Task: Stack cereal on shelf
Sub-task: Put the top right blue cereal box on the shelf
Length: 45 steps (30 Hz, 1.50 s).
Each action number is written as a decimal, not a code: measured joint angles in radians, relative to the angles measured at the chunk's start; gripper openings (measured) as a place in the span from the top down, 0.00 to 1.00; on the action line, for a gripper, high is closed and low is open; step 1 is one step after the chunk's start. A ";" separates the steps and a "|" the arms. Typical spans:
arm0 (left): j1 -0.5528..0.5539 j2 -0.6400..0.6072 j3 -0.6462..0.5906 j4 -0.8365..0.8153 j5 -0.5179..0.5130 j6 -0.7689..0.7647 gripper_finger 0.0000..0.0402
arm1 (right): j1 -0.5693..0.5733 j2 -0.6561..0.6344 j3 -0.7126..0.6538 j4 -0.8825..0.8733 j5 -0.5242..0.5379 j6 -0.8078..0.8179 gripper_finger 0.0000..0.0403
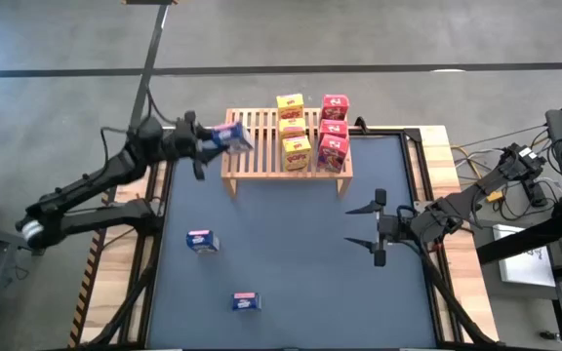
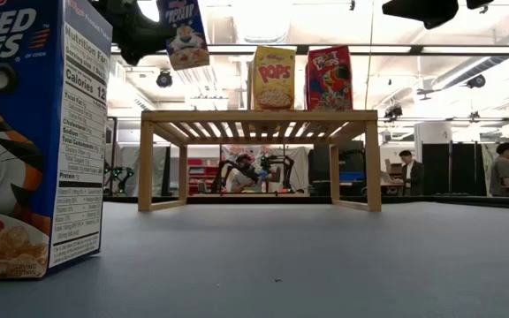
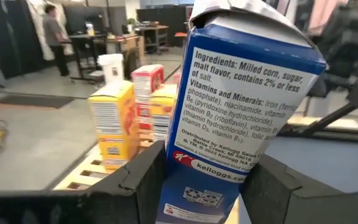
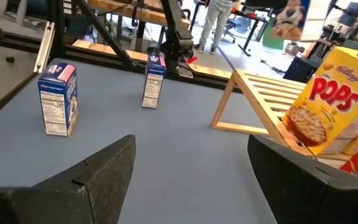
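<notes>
Lower centre of the high view: small blue cardboard cereal box point(image 1: 246, 301) upright on the dark grey table mat point(image 1: 291, 253). A second blue box point(image 1: 202, 241) stands up-left of it, apart. Right-centre: right gripper point(image 1: 378, 227) hovers above the mat, fingers spread wide, empty. Upper centre: light wooden slatted shelf point(image 1: 257, 156) holds yellow boxes point(image 1: 294, 130) and red boxes point(image 1: 334, 132) in two columns on its right half. Upper left: left gripper point(image 1: 206, 142) clamps a third blue box point(image 1: 230, 136), tilted, in the air at the shelf's left end.
</notes>
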 joint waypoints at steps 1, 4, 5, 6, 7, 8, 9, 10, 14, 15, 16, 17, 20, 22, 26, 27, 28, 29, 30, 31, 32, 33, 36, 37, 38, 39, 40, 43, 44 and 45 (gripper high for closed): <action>0.074 0.023 0.015 0.006 0.082 -0.015 0.59 | 0.000 -0.012 -0.009 -0.001 0.000 0.001 0.26; 0.255 0.117 0.063 0.022 0.280 -0.053 0.59 | 0.000 -0.043 -0.033 -0.001 0.000 0.003 0.26; 0.298 0.153 0.081 0.022 0.330 -0.061 0.59 | 0.000 -0.050 -0.041 -0.001 0.000 0.011 0.27; 0.335 0.189 0.099 0.025 0.379 -0.065 0.59 | 0.000 -0.055 -0.048 -0.001 0.000 0.019 0.27; 0.360 0.226 0.118 0.025 0.422 -0.065 0.59 | 0.000 -0.059 -0.054 -0.001 0.000 0.024 0.27; 0.377 0.262 0.140 0.026 0.468 -0.062 0.59 | 0.000 -0.060 -0.059 -0.001 0.000 0.028 0.27; 0.388 0.296 0.161 0.029 0.499 -0.057 0.59 | 0.000 -0.061 -0.063 -0.001 -0.001 0.029 0.27; 0.392 0.330 0.181 0.030 0.519 -0.045 0.59 | 0.000 -0.062 -0.068 0.000 -0.001 0.029 0.27; 0.393 0.456 0.257 0.028 0.529 0.014 0.59 | 0.000 -0.060 -0.074 -0.001 0.000 0.031 0.27; 0.393 0.484 0.275 0.029 0.529 0.018 0.59 | 0.000 -0.060 -0.074 -0.001 0.000 0.033 0.27; 0.393 0.513 0.289 0.032 0.530 0.018 0.59 | 0.000 -0.061 -0.074 -0.001 0.000 0.038 0.27; 0.393 0.541 0.302 0.032 0.530 0.018 0.59 | 0.000 -0.061 -0.074 -0.001 -0.001 0.040 0.27; 0.393 0.608 0.323 0.025 0.530 0.026 0.59 | 0.000 -0.061 -0.074 -0.001 0.000 0.042 0.28; 0.395 0.641 0.328 0.027 0.530 0.044 0.59 | 0.000 -0.061 -0.074 -0.004 0.000 0.042 0.28; 0.407 0.685 0.329 0.027 0.526 0.071 0.59 | 0.000 -0.060 -0.075 -0.010 -0.001 0.041 0.28; 0.413 0.693 0.329 0.027 0.524 0.075 0.59 | 0.000 -0.060 -0.075 -0.011 0.000 0.040 0.28; 0.418 0.699 0.329 0.027 0.523 0.080 0.59 | -0.001 -0.060 -0.077 -0.010 0.000 0.039 0.28; 0.422 0.705 0.329 0.028 0.522 0.086 0.59 | -0.001 -0.060 -0.078 -0.011 0.000 0.037 0.28; 0.427 0.709 0.329 0.030 0.522 0.089 0.59 | -0.001 -0.060 -0.079 -0.011 0.000 0.031 0.28; 0.432 0.713 0.329 0.030 0.522 0.092 0.59 | -0.001 -0.060 -0.080 -0.011 0.000 0.028 0.28; 0.436 0.717 0.329 0.030 0.521 0.096 0.59 | -0.001 -0.060 -0.080 -0.011 0.000 0.028 0.28; 0.440 0.719 0.329 0.030 0.521 0.097 0.59 | -0.001 -0.060 -0.081 -0.010 0.000 0.027 0.28; 0.445 0.724 0.329 0.029 0.521 0.117 0.59 | -0.001 -0.060 -0.082 -0.010 0.000 0.027 0.28; 0.445 0.724 0.329 0.029 0.520 0.124 0.59 | -0.001 -0.060 -0.082 -0.009 0.000 0.027 0.28; 0.445 0.724 0.329 0.029 0.519 0.126 0.59 | -0.001 -0.060 -0.082 -0.009 0.000 0.027 0.28; 0.445 0.724 0.329 0.029 0.517 0.127 0.59 | -0.001 -0.060 -0.083 -0.009 0.000 0.027 0.28; 0.445 0.724 0.329 0.029 0.505 0.128 0.59 | -0.001 -0.060 -0.083 -0.009 0.000 0.027 0.28; 0.445 0.724 0.329 0.028 0.494 0.139 0.57 | -0.001 -0.060 -0.083 -0.006 0.000 0.027 0.28; 0.445 0.724 0.329 0.028 0.493 0.140 0.56 | -0.001 -0.060 -0.083 -0.003 0.000 0.028 0.28; 0.445 0.724 0.329 0.028 0.493 0.136 0.54 | -0.001 -0.060 -0.083 -0.003 0.000 0.029 0.28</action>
